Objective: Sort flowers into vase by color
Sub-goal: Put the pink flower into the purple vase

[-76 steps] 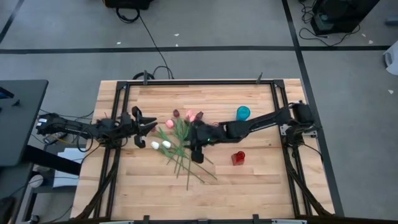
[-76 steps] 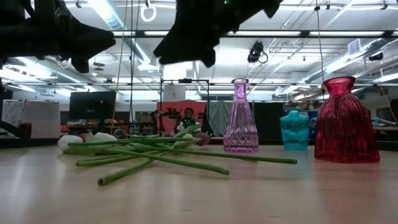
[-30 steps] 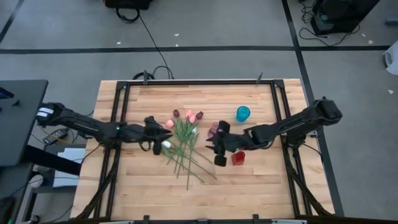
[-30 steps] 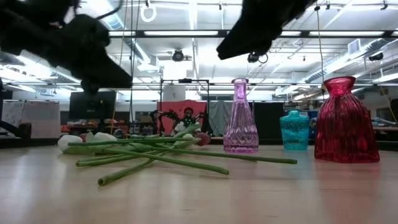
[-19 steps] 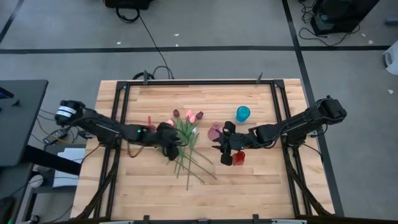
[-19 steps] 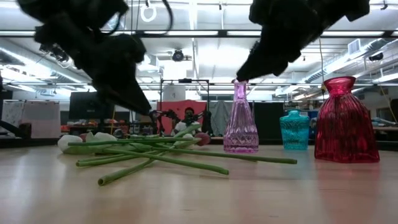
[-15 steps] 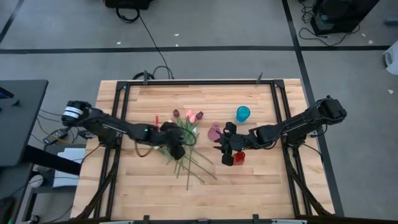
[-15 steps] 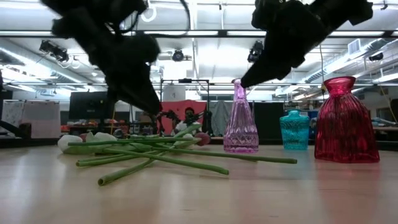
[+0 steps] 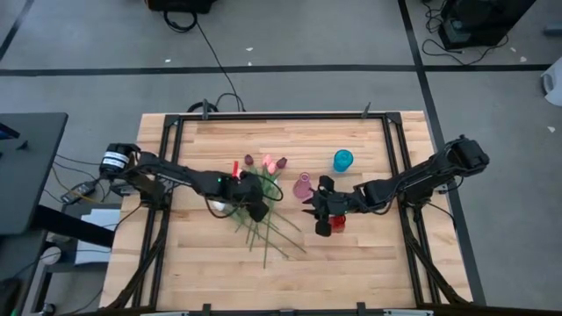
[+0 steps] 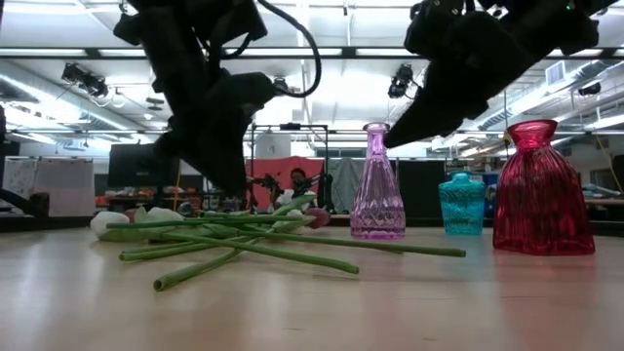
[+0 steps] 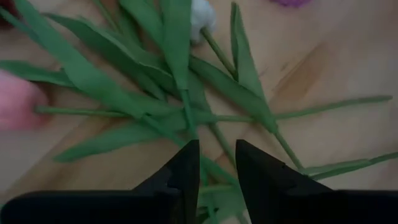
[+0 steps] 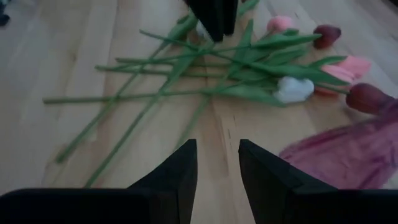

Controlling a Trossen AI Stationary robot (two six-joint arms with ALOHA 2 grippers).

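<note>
The flowers [image 9: 263, 180] lie in a loose pile mid-table, stems crossing on the wood [image 10: 244, 244], with pink, maroon and white heads [image 12: 295, 88] at the far end. My left gripper [image 11: 217, 163] hangs open just above the pile's stems and leaves [image 9: 256, 207], tipped steeply down; I cannot tell whether it touches them. My right gripper [image 12: 217, 158] is open over bare wood on the near side of the purple vase [image 9: 302, 186], nothing between its fingers [image 9: 314, 211].
A purple vase [image 10: 377, 185] stands just right of the pile, a teal vase [image 9: 342, 160] farther back right, and a red vase [image 9: 336, 223] beside my right gripper. Open wood lies along the table's near side [image 9: 290, 272].
My left gripper has swept toward the table's right edge, from beside the pile to over its stems, and has tipped steeply downward. My right gripper has come down a little beside the red vase. The flowers lie as before.
</note>
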